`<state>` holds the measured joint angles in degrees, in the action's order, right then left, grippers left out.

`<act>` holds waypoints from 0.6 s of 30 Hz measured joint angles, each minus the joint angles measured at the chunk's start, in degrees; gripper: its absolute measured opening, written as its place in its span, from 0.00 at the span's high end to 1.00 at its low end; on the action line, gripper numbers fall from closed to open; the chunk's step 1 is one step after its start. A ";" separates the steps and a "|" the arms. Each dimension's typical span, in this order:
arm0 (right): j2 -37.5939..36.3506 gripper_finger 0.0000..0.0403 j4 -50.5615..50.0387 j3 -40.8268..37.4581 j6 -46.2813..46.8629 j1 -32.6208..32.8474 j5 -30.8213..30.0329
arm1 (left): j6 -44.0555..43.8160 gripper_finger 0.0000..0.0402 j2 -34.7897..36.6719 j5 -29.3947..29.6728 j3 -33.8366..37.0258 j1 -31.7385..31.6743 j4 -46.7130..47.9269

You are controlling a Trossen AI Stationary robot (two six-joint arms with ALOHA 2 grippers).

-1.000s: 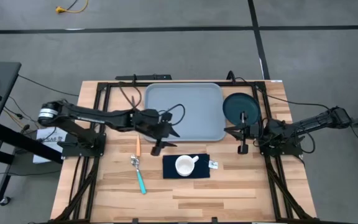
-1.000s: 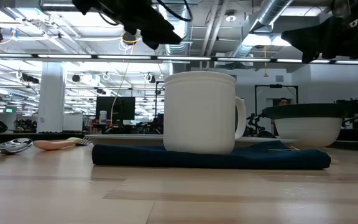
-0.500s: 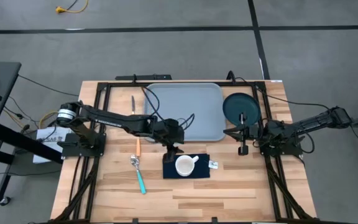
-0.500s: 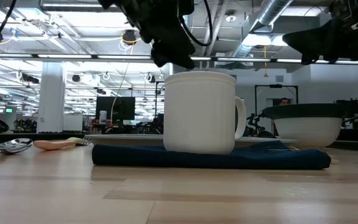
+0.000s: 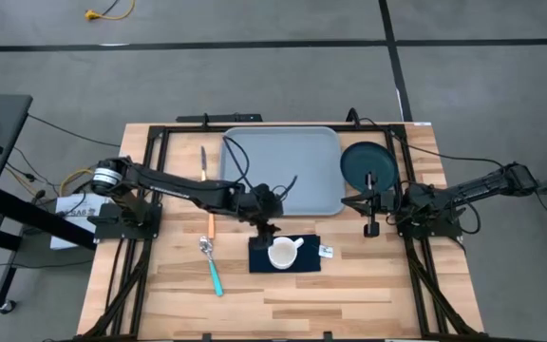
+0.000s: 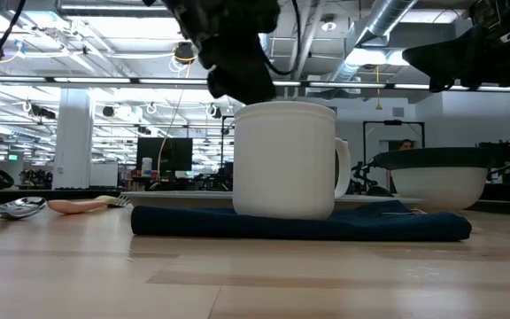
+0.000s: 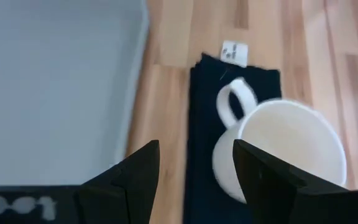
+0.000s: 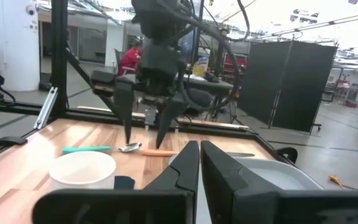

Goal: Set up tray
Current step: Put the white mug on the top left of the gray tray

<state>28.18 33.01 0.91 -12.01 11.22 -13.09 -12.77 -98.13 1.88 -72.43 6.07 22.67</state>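
Observation:
The grey-blue tray [image 5: 281, 171] lies flat at the table's far middle. A white mug [image 5: 283, 253] stands upright on a dark navy napkin [image 5: 304, 265] near the tray's near edge. My left gripper [image 5: 269, 228] is open and hovers just above the mug's far-left rim. In the left wrist view, my left gripper [image 7: 196, 149] has the mug [image 7: 284, 149] off to one side and the tray [image 7: 55, 93] on the other. My right gripper [image 5: 371, 226] is shut and waits above the table, near the round dark teal plate [image 5: 367, 163].
An orange-handled fork [image 5: 210, 226] and a teal-handled spoon [image 5: 214, 271] lie left of the napkin. A knife [image 5: 203, 157] lies left of the tray. A small white tag [image 5: 326, 251] sits by the napkin's right edge. Bare wood stretches toward the table's near edge.
My left gripper has moved from the tray's near-left corner toward the near edge and to the right. It has come down to just above the mug's rim and has stayed open. The mug, napkin and tray have not moved.

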 joint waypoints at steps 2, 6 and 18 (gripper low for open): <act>0.00 0.97 0.00 0.00 0.00 0.00 -0.02 | -0.07 0.52 -1.12 -0.65 -0.18 0.39 -0.56; -0.02 0.97 0.00 0.00 0.00 0.00 -0.04 | 0.12 0.52 -3.00 -1.66 -0.58 0.80 -0.36; -0.07 0.97 -0.13 0.00 0.00 0.00 -0.04 | 2.30 0.52 -3.25 -5.67 -0.76 1.80 -1.60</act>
<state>28.12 32.88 0.91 -12.01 11.22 -13.13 -10.47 -101.38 -3.79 -73.19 7.87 21.07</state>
